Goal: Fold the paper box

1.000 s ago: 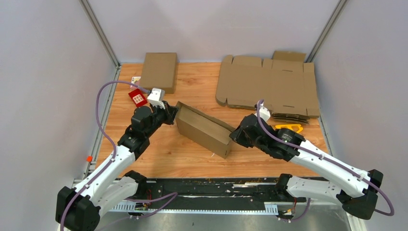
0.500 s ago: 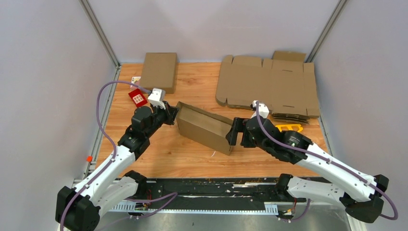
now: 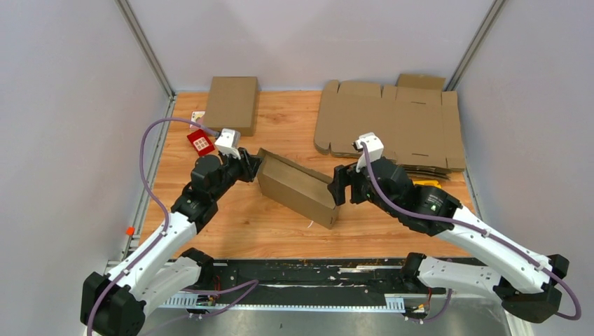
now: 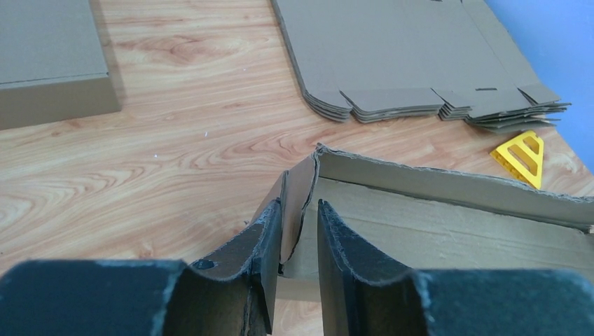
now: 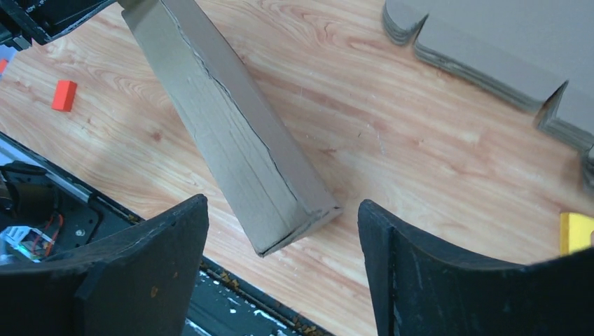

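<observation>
The paper box (image 3: 298, 187) is a brown cardboard tray, partly folded, lying diagonally in the middle of the wooden table. My left gripper (image 3: 253, 164) is at its far left end. In the left wrist view, the left gripper (image 4: 300, 204) has its fingers on either side of an upright end flap (image 4: 302, 175). The left finger touches the flap and a thin gap shows on the right. My right gripper (image 3: 338, 190) hovers open at the box's near right end. In the right wrist view, the right gripper (image 5: 284, 203) stands wide above the box (image 5: 231, 133) and touches nothing.
A stack of flat cardboard blanks (image 3: 392, 126) fills the back right, and a closed folded box (image 3: 232, 103) sits at the back left. A yellow plastic triangle (image 3: 420, 185) lies behind the right arm. A red tag (image 3: 201, 142) is by the left wrist. A black rail (image 3: 301, 269) edges the near side.
My right gripper opened off the box's right end, then lifted and turned above it. My left gripper's jaws eased apart around the flap. The box shifted only slightly.
</observation>
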Controlling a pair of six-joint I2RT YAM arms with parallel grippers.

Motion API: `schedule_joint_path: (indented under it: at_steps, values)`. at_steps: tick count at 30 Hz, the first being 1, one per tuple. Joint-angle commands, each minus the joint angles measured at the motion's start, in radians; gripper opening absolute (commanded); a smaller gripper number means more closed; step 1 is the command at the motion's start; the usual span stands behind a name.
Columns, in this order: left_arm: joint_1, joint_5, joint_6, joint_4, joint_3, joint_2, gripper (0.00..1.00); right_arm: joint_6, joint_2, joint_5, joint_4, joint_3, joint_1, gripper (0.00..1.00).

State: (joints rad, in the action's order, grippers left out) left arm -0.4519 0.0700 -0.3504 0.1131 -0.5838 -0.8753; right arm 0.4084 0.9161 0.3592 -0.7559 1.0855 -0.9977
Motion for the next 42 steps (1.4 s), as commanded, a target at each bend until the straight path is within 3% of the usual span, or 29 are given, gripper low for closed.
schedule_joint_path:
  at_steps: [1, 9, 17, 22, 24, 28, 29, 34, 38, 39, 42]
  values:
    - [-0.005, 0.003, -0.005, -0.004, -0.037, 0.022, 0.33, -0.125, 0.042, -0.001, 0.049, 0.06, 0.001, 0.75]
    - [-0.005, 0.002, 0.005, -0.018, -0.068, -0.013, 0.24, -0.067, 0.043, 0.03, -0.007, 0.039, 0.001, 0.56]
    - [-0.005, 0.007, 0.02, -0.017, -0.061, -0.016, 0.1, 0.009, 0.052, -0.033, -0.016, 0.005, 0.0, 0.31]
    - [-0.005, 0.005, 0.025, -0.016, -0.052, -0.008, 0.0, 0.078, 0.071, -0.057, -0.049, -0.02, 0.001, 0.25]
    - [-0.005, 0.01, 0.025, -0.014, -0.05, -0.011, 0.0, 0.097, 0.068, -0.062, -0.043, -0.038, 0.001, 0.23]
    - [-0.006, 0.014, 0.024, -0.014, -0.05, -0.015, 0.0, 0.12, 0.05, -0.076, -0.021, -0.063, 0.001, 0.05]
    - [-0.006, 0.014, 0.024, -0.014, -0.048, -0.014, 0.0, 0.123, 0.046, -0.08, -0.017, -0.066, 0.001, 0.04]
    - [-0.008, 0.007, 0.023, -0.015, -0.038, 0.0, 0.0, 0.14, 0.053, -0.092, -0.012, -0.078, 0.001, 0.1]
    - [-0.013, -0.004, 0.018, -0.015, -0.029, 0.014, 0.0, 0.165, 0.053, -0.079, -0.004, -0.077, 0.001, 0.46]
    - [-0.014, -0.011, 0.014, -0.019, -0.03, 0.018, 0.0, 0.163, 0.05, -0.071, -0.005, -0.073, 0.001, 0.59]
    - [-0.018, -0.05, -0.015, -0.04, -0.025, 0.03, 0.0, 0.142, 0.036, -0.049, -0.039, -0.04, 0.001, 0.68]
